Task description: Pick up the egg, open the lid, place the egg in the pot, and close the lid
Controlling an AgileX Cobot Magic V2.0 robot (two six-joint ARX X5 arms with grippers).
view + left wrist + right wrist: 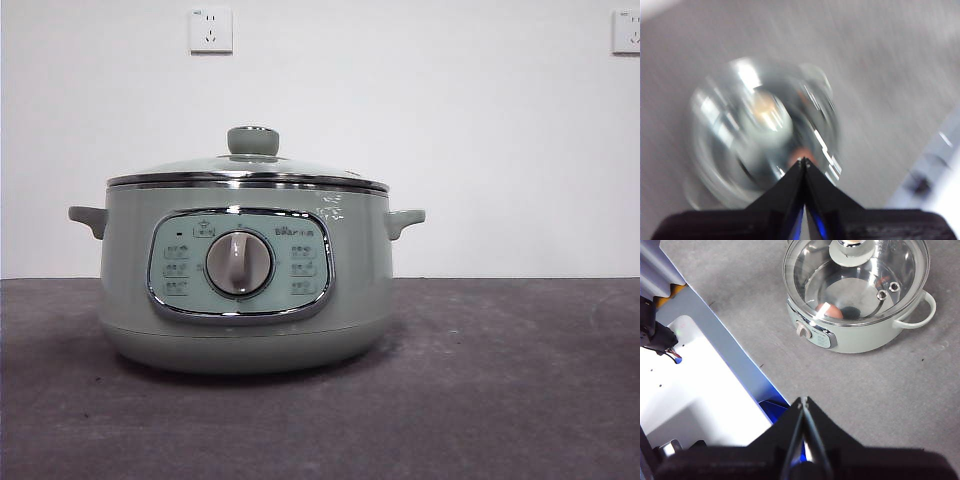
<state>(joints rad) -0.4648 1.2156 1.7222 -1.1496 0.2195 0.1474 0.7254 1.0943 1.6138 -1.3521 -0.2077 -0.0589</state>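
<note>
Glass lid (247,166) sits closed on the pot (246,290), which stands on the grey desk (500,400); through the glass I see the egg (829,310) lying inside on the pot's floor; my left claw (804,161) is clenched on nothing above the blurred lid; my right claw (804,400) is clenched too, well apart from the pot.
</note>
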